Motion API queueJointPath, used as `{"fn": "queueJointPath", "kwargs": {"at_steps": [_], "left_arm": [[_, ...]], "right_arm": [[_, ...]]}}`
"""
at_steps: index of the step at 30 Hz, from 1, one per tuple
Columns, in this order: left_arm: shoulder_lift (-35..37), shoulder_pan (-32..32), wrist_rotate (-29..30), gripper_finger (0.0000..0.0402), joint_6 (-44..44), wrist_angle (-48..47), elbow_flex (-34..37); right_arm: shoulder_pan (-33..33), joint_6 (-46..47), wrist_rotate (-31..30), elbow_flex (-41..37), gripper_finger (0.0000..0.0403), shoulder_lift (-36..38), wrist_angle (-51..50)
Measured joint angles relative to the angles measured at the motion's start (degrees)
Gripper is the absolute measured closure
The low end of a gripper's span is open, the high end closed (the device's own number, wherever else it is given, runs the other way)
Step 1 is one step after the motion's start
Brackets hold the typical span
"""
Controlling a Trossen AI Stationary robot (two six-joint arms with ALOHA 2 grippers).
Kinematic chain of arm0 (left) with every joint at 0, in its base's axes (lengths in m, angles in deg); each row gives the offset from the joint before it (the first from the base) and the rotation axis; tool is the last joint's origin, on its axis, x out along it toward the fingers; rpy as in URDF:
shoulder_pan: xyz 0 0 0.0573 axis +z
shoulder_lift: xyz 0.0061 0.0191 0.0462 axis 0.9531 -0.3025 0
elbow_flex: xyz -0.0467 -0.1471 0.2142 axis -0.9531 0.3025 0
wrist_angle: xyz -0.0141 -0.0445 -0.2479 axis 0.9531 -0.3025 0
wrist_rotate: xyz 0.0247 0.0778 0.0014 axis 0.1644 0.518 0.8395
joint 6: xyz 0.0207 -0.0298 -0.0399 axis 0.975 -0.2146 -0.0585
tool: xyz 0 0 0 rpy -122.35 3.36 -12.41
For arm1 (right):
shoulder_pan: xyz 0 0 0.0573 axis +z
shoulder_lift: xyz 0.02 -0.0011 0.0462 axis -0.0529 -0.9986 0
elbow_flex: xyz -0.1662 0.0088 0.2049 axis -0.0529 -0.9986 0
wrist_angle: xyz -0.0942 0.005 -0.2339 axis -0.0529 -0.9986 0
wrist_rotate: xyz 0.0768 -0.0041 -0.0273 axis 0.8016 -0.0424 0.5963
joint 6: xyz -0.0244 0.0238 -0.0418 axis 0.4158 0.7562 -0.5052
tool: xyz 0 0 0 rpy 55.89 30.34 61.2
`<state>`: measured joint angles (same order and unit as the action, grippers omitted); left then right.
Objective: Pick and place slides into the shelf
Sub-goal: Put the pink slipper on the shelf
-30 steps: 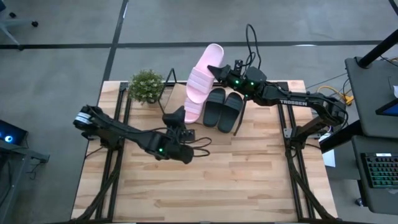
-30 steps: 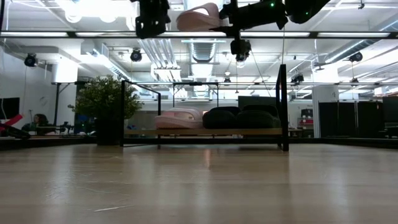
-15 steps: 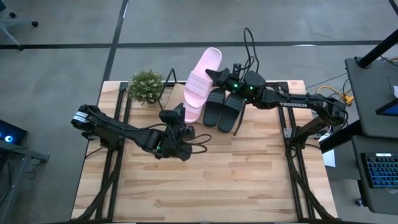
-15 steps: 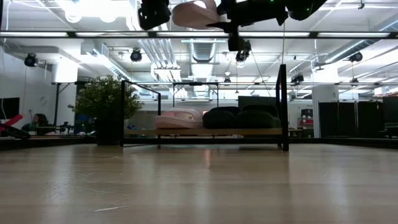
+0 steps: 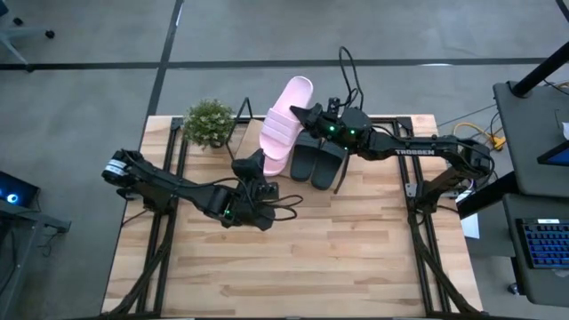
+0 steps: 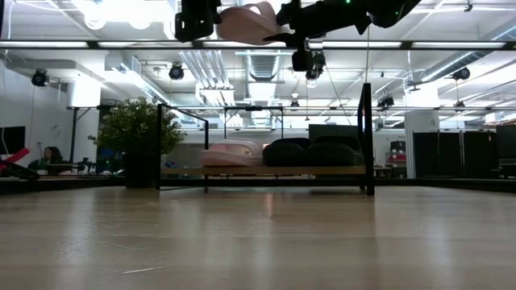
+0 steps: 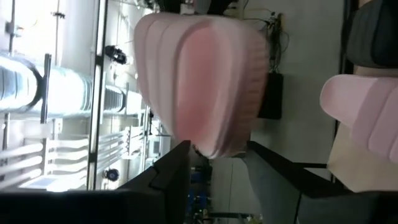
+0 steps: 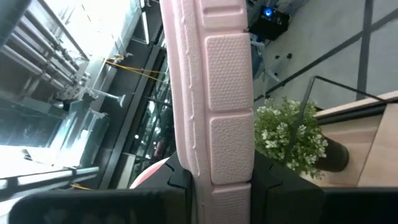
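My right gripper (image 5: 308,116) is shut on a pale pink slide (image 5: 286,114), held high above the shelf (image 6: 343,171). My left gripper (image 5: 257,161) is open and points level at the slide's near end (image 7: 211,134). One finger stands on each side of that end, and I cannot tell whether they touch it. The other pink slide (image 6: 232,154) and the black pair (image 5: 321,156) rest sole down, side by side on the shelf's wooden board. My right gripper pinches the sole of the pink slide at its long side edge (image 8: 219,155) between its two fingers, one on each face. The fingers come level from the table's right and lie across the slide. The slide is lifted clear, high above the shelf.
A potted plant (image 5: 209,123) stands at the table's far left, beside the shelf's left end. The shelf's black tube frame (image 6: 368,137) rises above its board. Bare wooden tabletop (image 5: 302,258) fills the near half.
My right gripper has carried the pink slide a little nearer. The slide's near end now lies between my left gripper's fingers. The slide stays lifted clear.
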<state>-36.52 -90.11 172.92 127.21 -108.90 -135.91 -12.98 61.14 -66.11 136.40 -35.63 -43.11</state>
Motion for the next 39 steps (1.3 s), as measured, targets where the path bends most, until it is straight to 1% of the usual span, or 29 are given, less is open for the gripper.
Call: {"fn": "queueJointPath", "kwargs": {"at_steps": [6,14,21,33,36,39], "left_arm": [[0.01,-0.02,-2.95,0.0263,0.78,-0.06,0.22],[-0.12,0.02,-2.80,0.0263,2.35,-0.01,0.22],[-0.31,0.23,-2.71,0.0263,1.92,0.05,0.33],[-0.33,0.83,-2.68,0.0263,1.80,2.97,0.44],[-0.33,0.83,-2.63,0.0276,1.92,2.96,0.44],[-0.33,0.83,-2.95,0.0320,1.96,2.96,0.31]], "right_arm": [[0.97,1.31,0.08,0.00,0.0336,-0.23,-0.07],[1.87,2.31,0.40,0.94,0.0336,-0.23,-0.30],[3.37,1.81,0.32,2.64,0.0338,-0.65,-2.13],[4.13,1.00,0.26,2.89,0.0338,-1.46,-1.94],[4.34,0.95,0.26,2.89,0.0338,-1.43,-1.91],[4.75,0.71,-0.03,2.89,0.0338,-1.50,-1.95]]}}
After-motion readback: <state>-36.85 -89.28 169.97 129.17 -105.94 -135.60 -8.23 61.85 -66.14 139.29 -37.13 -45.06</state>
